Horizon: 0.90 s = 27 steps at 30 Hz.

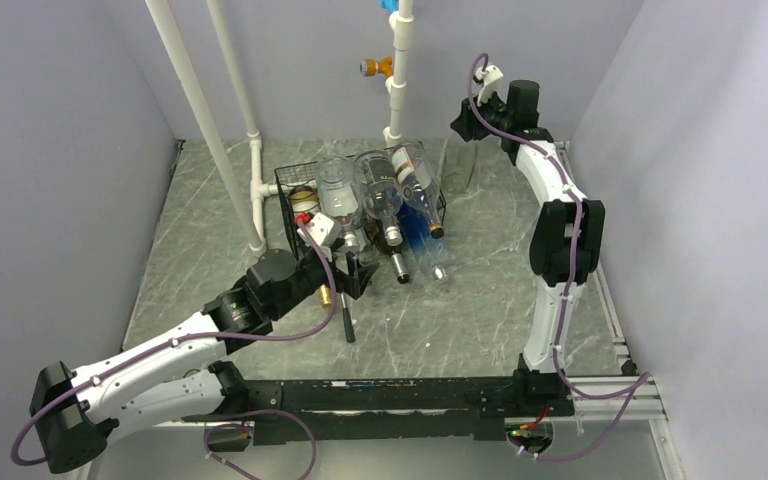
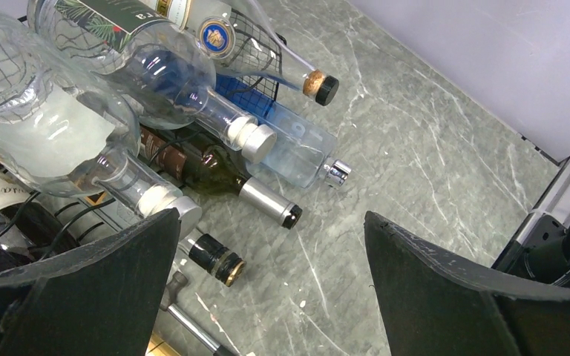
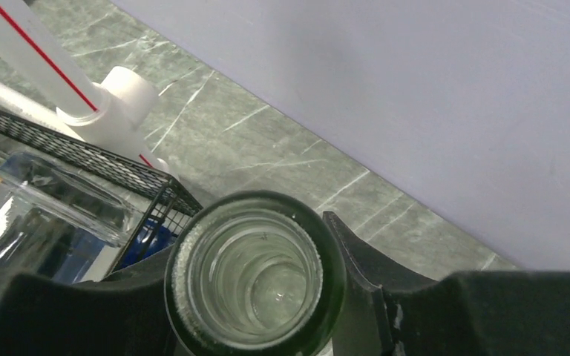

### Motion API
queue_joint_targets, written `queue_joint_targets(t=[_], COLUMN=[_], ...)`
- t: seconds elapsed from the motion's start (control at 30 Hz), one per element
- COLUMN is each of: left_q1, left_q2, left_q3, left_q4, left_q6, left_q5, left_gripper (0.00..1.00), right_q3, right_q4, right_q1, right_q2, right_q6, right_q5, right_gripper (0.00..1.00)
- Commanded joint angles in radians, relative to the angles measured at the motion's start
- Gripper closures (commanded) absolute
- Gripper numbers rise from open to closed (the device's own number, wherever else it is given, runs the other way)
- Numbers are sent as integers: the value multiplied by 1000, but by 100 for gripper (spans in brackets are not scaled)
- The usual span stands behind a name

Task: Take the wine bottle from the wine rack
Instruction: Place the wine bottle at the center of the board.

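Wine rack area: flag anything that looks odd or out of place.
The green bottle held at its mouth by the right gripper, right of the wine rack, is open, with no stopper, while the racked bottles are capped. A thin dark rod lies on the table in front.

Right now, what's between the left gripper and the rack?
Only bottle necks sticking out of the rack, caps toward the open left gripper. The left wrist view shows it.
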Motion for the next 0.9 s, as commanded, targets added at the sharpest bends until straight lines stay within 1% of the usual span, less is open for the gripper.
queue_joint_targets(t=[0.0, 0.07, 0.13, 0.2, 0.37, 0.5, 0.53, 0.63, 0.7, 0.87], left_q1=[24, 34, 46, 55, 69, 81, 85, 97, 106, 127], left_q2=[-8, -6, -3, 5, 29, 36, 34, 22, 12, -11], left_q3=[23, 16, 12, 10, 15, 24, 24, 16, 11, 37], left_q4=[38, 53, 63, 77, 100, 98, 96, 87, 79, 13], left_q6=[-48, -63, -80, -97, -137, -165, -175, -204, -217, -261], left_q5=[48, 63, 76, 90, 132, 166, 168, 168, 191, 192], left_gripper=[0, 0, 1, 0, 0, 0, 0, 0, 1, 1], right_q3=[30, 5, -18, -43, -86, -144, -173, -245, -283, -415], right_q4=[143, 138, 139, 142, 126, 56, 39, -23, -76, -224], right_q1=[1, 1, 1, -1, -20, -34, -63, -98, -127, -150], right_q2=[-64, -82, -99, -117, -173, -259, -297, -386, -439, -602], right_q6=[-3, -12, -12, -12, -11, -40, -52, -84, -92, -197], right_q5=[-64, -73, -69, -61, -56, -75, -86, -111, -163, -224], right_gripper=[61, 43, 30, 22, 7, 1, 0, 0, 0, 0])
